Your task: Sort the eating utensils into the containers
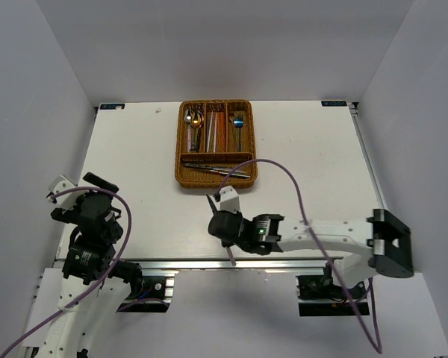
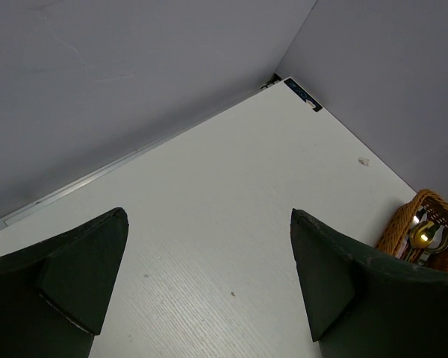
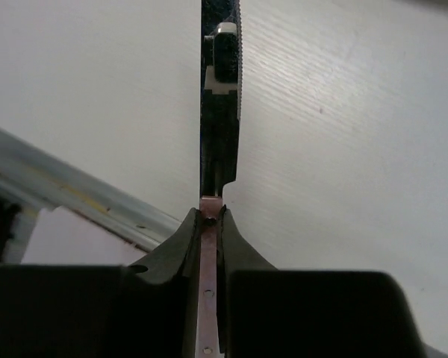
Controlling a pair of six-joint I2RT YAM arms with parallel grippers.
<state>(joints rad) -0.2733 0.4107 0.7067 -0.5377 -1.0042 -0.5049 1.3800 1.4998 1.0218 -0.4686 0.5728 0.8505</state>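
Near the tray [image 1: 216, 181] a cable [image 1: 296, 186] arcs; jaws pinch, probably, a knife [image 3: 220, 112].

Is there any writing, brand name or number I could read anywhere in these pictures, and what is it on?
No text can be read in any view.
far-left corner label, a small dark strip on the table: too small to read.
far-right corner label, the same kind of strip: too small to read.
knife clamped in the right gripper: no marking shows on the blade or handle.
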